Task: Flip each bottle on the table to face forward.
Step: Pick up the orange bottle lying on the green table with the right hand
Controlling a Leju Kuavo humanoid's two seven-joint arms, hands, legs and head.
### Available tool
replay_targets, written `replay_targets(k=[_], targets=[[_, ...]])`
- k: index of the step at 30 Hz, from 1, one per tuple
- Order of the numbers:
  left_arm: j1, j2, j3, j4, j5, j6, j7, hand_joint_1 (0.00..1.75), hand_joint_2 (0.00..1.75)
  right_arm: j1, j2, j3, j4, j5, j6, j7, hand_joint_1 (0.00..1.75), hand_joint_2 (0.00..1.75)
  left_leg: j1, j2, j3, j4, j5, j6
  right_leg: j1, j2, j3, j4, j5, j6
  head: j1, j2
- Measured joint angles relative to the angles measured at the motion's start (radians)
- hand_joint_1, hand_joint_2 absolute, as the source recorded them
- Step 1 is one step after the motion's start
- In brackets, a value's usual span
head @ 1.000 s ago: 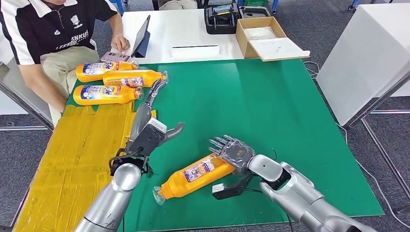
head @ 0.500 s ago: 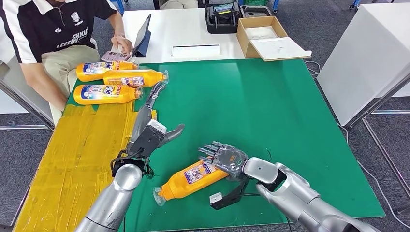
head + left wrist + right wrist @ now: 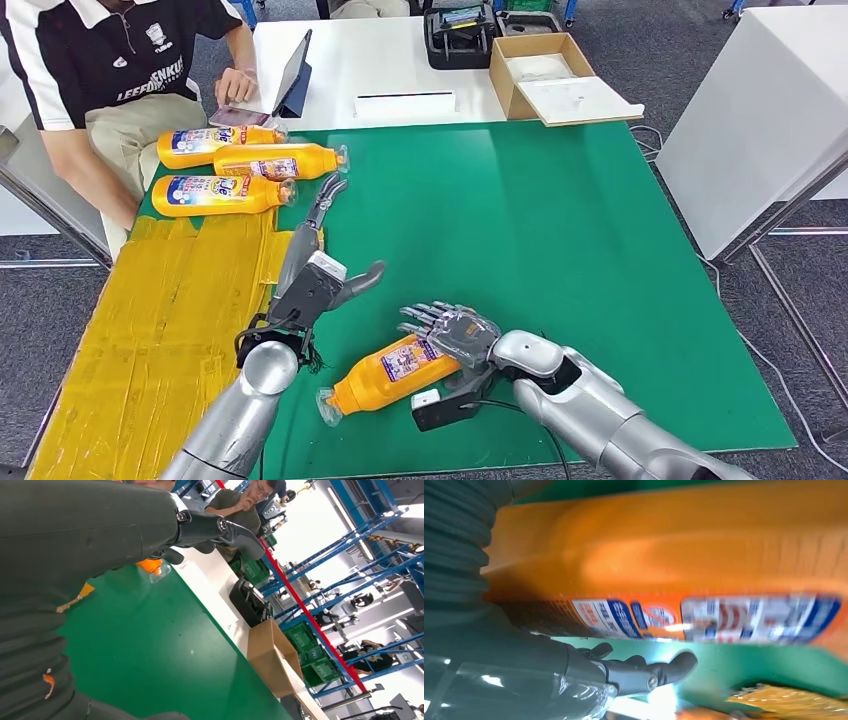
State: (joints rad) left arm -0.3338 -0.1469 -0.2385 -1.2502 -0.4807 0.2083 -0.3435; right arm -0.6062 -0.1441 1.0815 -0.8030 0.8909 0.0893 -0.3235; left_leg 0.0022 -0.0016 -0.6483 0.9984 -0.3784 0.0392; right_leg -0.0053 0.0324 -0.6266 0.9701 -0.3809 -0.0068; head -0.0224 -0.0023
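Note:
An orange bottle (image 3: 390, 372) lies on its side on the green mat (image 3: 540, 220) near the front, cap toward the left, label partly up. My right hand (image 3: 447, 330) lies over its base end, fingers spread and straight. In the right wrist view the bottle (image 3: 674, 555) sits against the palm, with the fingers (image 3: 644, 672) reaching past it. Three more orange bottles (image 3: 215, 195) lie side by side at the far left, labels up. My left hand (image 3: 312, 272) hovers open short of them, fingers stretched toward them. Its wrist view catches a bottle's clear cap (image 3: 154, 569).
A person (image 3: 110, 80) sits at the far left corner with a hand on a phone. Yellow tape (image 3: 150, 320) covers the table's left strip. Behind the mat stand a tablet (image 3: 292, 75), a black case (image 3: 458, 38) and a cardboard box (image 3: 545, 75). A white table (image 3: 760, 120) is right.
My right hand has slid leftward over the near bottle, covering more of its base end, and that end has shifted a little toward me. The left hand has barely moved.

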Motion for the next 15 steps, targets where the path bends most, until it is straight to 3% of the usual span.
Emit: replay_targets(k=[1,2,11,15], targets=[[0.0,0.0,0.0,0.001,0.005,0.001,-0.001,0.0,1.75,-0.003,0.008,-0.007,0.013,-0.016,0.016,0.006,1.66,1.75,0.0,0.0,0.0,0.0,0.0,0.0,0.0,0.0,0.0,0.0,0.0,0.0,0.0,0.0],[0.0,0.0,0.0,0.002,0.01,0.003,-0.003,0.0,1.75,-0.007,0.016,-0.014,0.027,-0.031,0.032,0.011,1.74,1.75,0.0,0.0,0.0,0.0,0.0,0.0,0.0,0.0,0.0,0.0,0.0,0.0,0.0,0.0],[0.002,0.006,0.0,0.007,0.044,0.013,-0.015,0.0,1.75,-0.053,0.046,-0.042,0.099,-0.088,0.122,0.07,1.75,1.75,0.0,-0.003,0.002,0.0,0.001,-0.001,0.0,-0.001,0.002,0.0,0.0,0.0,0.0,0.0],[0.015,0.007,0.0,-0.009,0.054,0.012,-0.014,0.0,1.75,-0.056,0.047,-0.048,0.102,-0.087,0.139,0.161,1.75,1.75,-0.001,-0.003,0.003,0.0,0.001,0.0,0.0,-0.002,0.002,0.0,0.0,0.0,0.0,0.0]])
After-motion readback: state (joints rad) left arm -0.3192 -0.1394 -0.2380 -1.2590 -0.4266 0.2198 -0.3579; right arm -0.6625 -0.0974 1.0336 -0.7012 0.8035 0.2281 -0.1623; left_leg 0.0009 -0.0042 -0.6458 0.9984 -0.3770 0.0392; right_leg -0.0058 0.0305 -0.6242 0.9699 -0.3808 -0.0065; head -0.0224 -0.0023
